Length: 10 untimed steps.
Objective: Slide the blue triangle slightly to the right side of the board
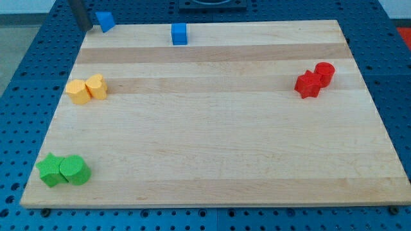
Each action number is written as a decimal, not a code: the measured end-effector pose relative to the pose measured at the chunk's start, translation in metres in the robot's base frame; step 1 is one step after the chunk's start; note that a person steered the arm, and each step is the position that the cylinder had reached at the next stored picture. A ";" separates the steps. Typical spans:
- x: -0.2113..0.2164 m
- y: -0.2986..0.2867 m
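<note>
The blue triangle (105, 20) sits at the board's top left corner, right at the top edge. My tip (83, 25) is at the view's top left, just left of the blue triangle, a small gap apart or barely touching; I cannot tell which. A blue cube (179, 33) stands on the top edge further right.
Two yellow blocks (87, 88) touch each other at the left side. Two green blocks (63, 171) sit together at the bottom left corner. A red star-like block (308, 84) and a red cylinder (324, 73) touch at the right. The wooden board (218, 147) lies on a blue perforated table.
</note>
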<state>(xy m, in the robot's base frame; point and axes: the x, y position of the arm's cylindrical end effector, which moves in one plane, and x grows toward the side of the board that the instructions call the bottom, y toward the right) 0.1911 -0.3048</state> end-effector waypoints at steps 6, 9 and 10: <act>0.032 0.070; 0.000 0.001; 0.000 0.001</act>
<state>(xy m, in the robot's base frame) 0.1913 -0.3042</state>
